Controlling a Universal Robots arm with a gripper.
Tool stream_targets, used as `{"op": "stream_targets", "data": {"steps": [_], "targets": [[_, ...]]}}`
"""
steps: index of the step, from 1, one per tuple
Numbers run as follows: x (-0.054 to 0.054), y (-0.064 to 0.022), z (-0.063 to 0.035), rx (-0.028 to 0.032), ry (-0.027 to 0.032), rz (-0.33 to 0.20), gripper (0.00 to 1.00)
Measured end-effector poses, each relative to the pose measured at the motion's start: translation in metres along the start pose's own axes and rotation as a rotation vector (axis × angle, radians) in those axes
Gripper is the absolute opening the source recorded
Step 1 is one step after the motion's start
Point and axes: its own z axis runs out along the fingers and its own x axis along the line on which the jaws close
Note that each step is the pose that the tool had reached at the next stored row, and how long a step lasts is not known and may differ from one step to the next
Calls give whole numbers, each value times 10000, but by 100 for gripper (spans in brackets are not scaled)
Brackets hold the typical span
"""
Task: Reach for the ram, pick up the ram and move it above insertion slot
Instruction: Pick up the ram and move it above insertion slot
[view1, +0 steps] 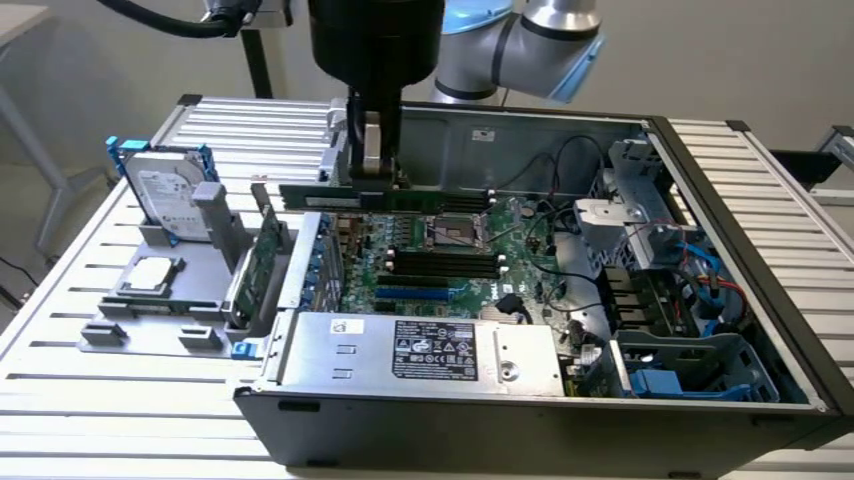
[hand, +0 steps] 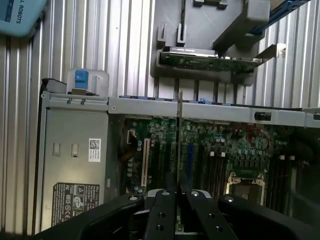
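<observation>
Gripper: you had the gripper (view1: 370, 160) closed narrowly on the ram (view1: 400, 195), its two fingers pinching the stick near its middle.
Ram: you could see the long green stick held level and edge-up, lifted above the motherboard (view1: 454, 255) near the far wall of the open computer case (view1: 747, 300).
Wrist view of the grip: you saw the ram edge-on as a thin line (hand: 179, 135) running out from between the dark fingers (hand: 161, 210), over the board.
Insertion slot: the black memory slots (view1: 434, 263) lay in a row on the motherboard, below the held stick and nearer the front of the case; you could not tell from either view whether the ram stood exactly over one of them.
Processor socket: the square silver socket (view1: 451, 232) sat just behind the slots, almost under the ram.
Power supply: the grey labelled box (view1: 420, 350) filled the near corner of the case.
Fixture tray: on the slatted table (view1: 80, 400), toward the exterior view's left of the case, the grey holder (view1: 160, 300) carried a hard drive (view1: 167, 185) standing upright and an expansion card (view1: 267, 260) on edge beside the case wall.
Arm: the arm's silver and blue joint (view1: 534, 40) hung over the far edge of the case.
</observation>
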Motion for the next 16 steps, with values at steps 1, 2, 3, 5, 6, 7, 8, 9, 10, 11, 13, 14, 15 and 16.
{"op": "stream_targets", "data": {"steps": [1,2,3,5,6,7,8,9,10,11,13,14,15,16], "targets": [[-13,-45,4,1,2,1,14],[-28,-91,7,1,7,2,14],[-45,-131,12,0,13,1,14],[-94,-206,27,0,31,2,14],[-125,-237,37,-2,42,2,14],[-158,-269,48,-2,54,3,14],[-191,-299,59,-2,65,4,14],[-225,-329,71,-3,74,5,14],[-258,-357,83,-3,84,5,14],[-293,-385,96,-3,92,6,14],[-363,-442,122,-4,109,6,14],[-398,-469,136,-4,117,6,14],[-432,-496,149,-5,123,7,14],[-468,-523,163,-6,130,7,14]]}}
